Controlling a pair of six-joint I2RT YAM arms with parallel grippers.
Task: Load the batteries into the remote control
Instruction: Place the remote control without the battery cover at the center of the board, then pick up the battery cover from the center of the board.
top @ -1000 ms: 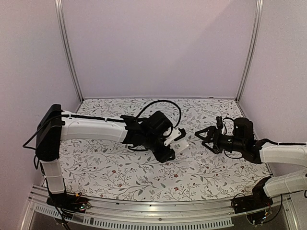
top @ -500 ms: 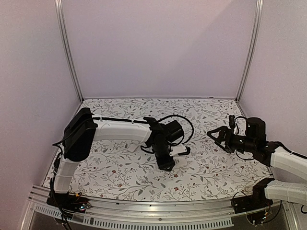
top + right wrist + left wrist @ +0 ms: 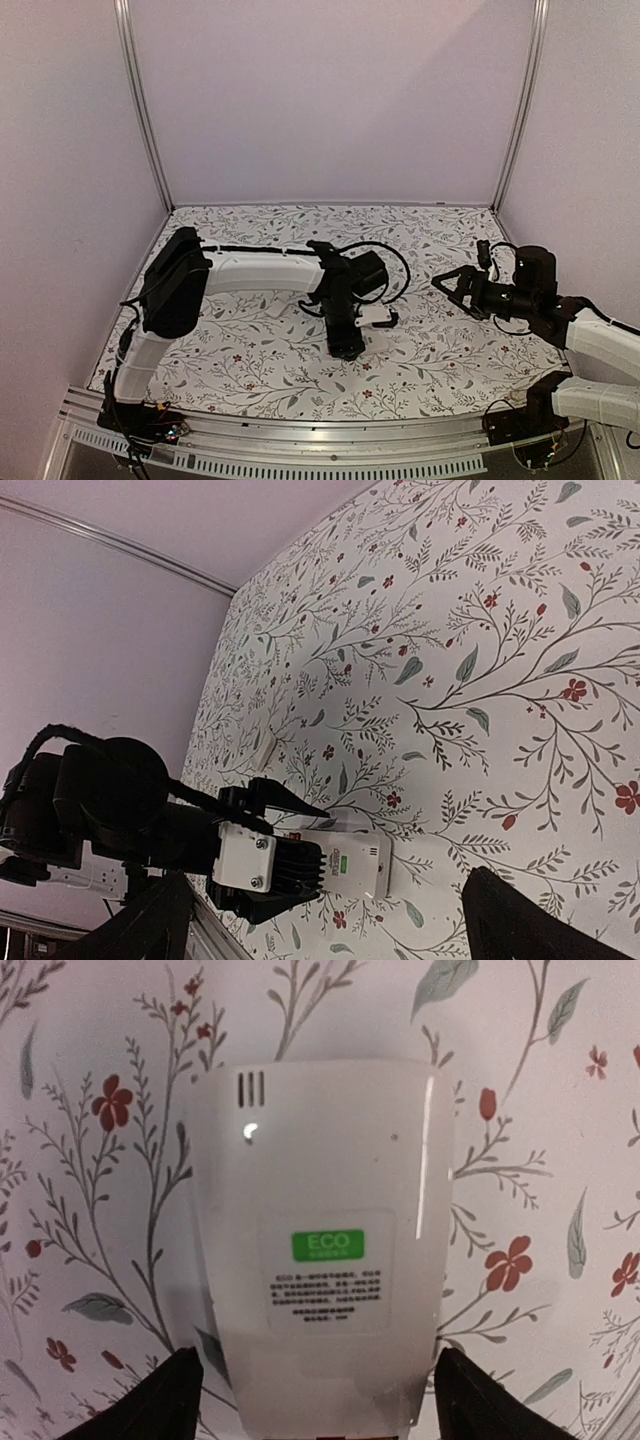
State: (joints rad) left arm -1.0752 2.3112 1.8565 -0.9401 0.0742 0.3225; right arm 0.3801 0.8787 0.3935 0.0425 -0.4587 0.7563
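The remote control lies back-up on the flowered cloth, showing a green ECO sticker and a sliver of orange-red at its near end. It also shows in the top view and the right wrist view. My left gripper straddles its near end. Its fingers stand on either side, with cloth showing between the left one and the remote, so it is open. My right gripper hangs wide open and empty, to the right of the remote. Only the ends of the batteries are visible.
A small flat white piece lies on the cloth beyond the left gripper. The table is walled on the left, back and right, with metal posts in the back corners. A metal rail runs along the near edge.
My left arm carried the remote down from above the table to the cloth. My right arm drew back to the right, still open.
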